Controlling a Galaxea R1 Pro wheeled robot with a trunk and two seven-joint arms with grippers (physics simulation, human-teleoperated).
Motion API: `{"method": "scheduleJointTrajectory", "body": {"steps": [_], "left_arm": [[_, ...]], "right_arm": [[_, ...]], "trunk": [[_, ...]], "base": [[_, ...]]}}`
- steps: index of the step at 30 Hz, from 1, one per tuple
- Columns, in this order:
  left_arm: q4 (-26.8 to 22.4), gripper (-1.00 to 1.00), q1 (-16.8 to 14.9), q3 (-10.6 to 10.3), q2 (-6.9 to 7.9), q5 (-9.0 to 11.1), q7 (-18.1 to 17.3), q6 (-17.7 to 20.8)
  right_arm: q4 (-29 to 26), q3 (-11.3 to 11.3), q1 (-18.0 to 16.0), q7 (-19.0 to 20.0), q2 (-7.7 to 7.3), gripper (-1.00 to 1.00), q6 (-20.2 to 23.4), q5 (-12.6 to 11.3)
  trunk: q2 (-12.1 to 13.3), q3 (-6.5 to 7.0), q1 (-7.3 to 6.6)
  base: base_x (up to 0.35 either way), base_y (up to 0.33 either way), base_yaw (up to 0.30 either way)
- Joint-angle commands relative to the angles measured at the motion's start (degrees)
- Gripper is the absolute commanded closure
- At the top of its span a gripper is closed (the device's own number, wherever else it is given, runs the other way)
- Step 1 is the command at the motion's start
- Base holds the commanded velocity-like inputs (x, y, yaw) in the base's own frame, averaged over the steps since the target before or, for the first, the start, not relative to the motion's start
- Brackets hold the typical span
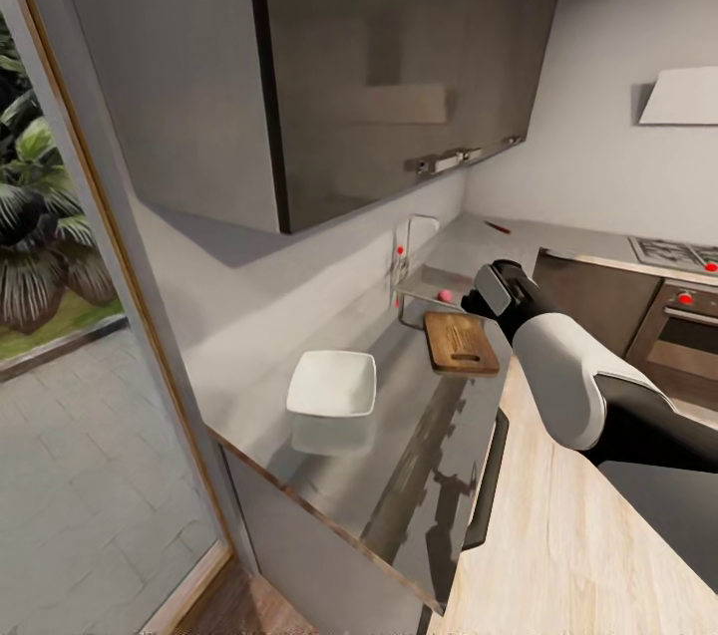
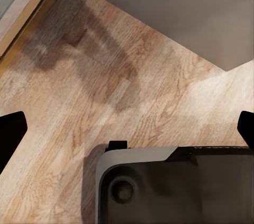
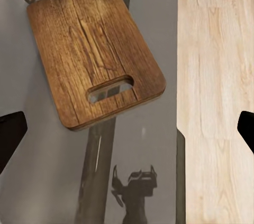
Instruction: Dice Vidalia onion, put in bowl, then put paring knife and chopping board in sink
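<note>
White bowl (image 1: 332, 384) sits nearest on the grey countertop (image 1: 399, 476), then the chopping board (image 1: 460, 343), and the reddish onion (image 1: 446, 296) in the sink (image 1: 424, 288) beyond. Right gripper (image 3: 127, 129) hangs wide open over the board. Looks like fetch-the-onion stage, so it needs reaching further.

Chopping board (image 1: 461, 343) between sink (image 1: 424, 288), bowl (image 1: 332, 384)
</note>
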Motion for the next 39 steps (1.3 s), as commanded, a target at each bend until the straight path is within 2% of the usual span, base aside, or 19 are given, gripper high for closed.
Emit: {"method": "scheduleJointTrajectory", "body": {"steps": [1,28,34,39], "left_arm": [[-0.04,-1.0,-0.01,0.0,-0.01,-0.01,0.0,-0.11],[-0.04,-1.0,-0.01,0.0,-0.13,-0.01,0.0,-0.04],[-0.04,-1.0,-0.01,0.0,-0.15,-0.01,0.0,-0.03],[-0.04,-1.0,-0.01,0.0,-0.15,-0.01,0.0,-0.03]], "right_arm": [[-0.05,0.02,-0.03,-0.5,0.02,-1.0,0.08,-0.6],[1.84,-0.06,0.13,-0.5,-0.07,-1.0,0.08,-0.72],[2.01,-0.07,0.13,-0.5,-0.36,-1.0,0.15,-2.88],[2.02,-0.07,0.14,-0.5,-0.58,-1.0,0.16,-3.41]], "trunk": [[-0.13,-0.22,0.03],[-0.13,-2.71,0.03],[-0.13,-3.26,0.03],[-0.13,-3.72,0.03]], "base": [[0.0,0.0,0.0],[0.048,0.0,0.0],[0.0,0.0,0.0],[0.0,0.0,0.0]]}}
